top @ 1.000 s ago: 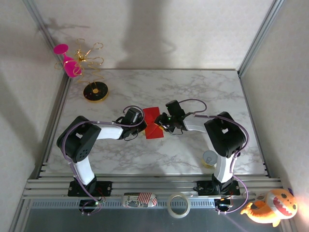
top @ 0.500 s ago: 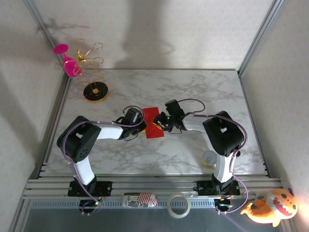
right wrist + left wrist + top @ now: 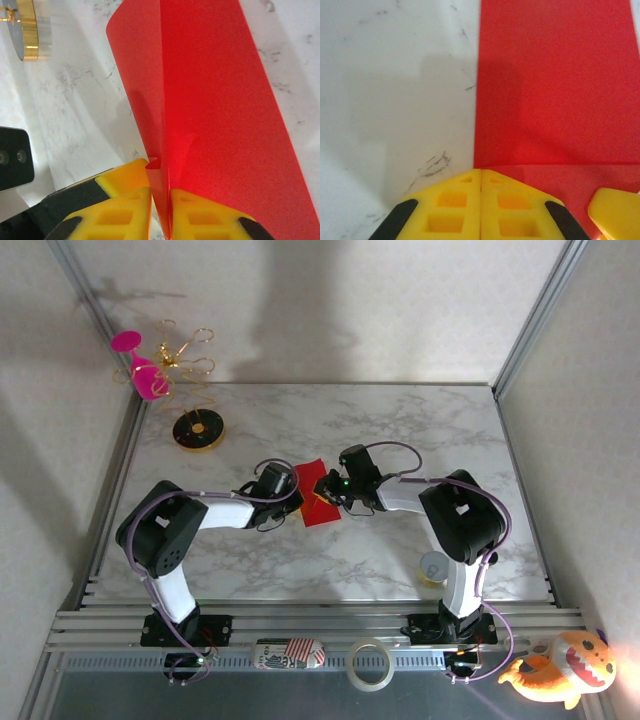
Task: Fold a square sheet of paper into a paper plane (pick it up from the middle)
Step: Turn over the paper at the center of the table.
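1. Right claw [image 3: 160, 186]: closing on a raised ridge of the sheet of paper [image 3: 215, 100], which stands up between the two yellow fingers near the sheet's middle.
2. Left claw [image 3: 480, 179]: fingers together with no gap, tips at the sheet's left edge, just beside the right claw. Whether they pinch any paper cannot be told.
3. Sheet of paper: red, at the middle of the marble table [image 3: 395, 75], between the two claws. One part lies flat with a crease line across it. The other part curls up off the table towards the right claw.
4. Risk, skewed fold: the ridge is about to be gripped at one short spot only, so a pull could swing the loose flap off line and set the crease crooked.
5. Risk, tear or crumple: the paper is thin. If the left claw pins it while the right one drags, it may rip at the pinch.
6. Risk, slip: smooth paper may slide out of the fingers on lifting.
7. Risk, collision: the claws sit close together and could knock each other.
8. Gold disc [image 3: 24, 30]: well apart, so little hazard.
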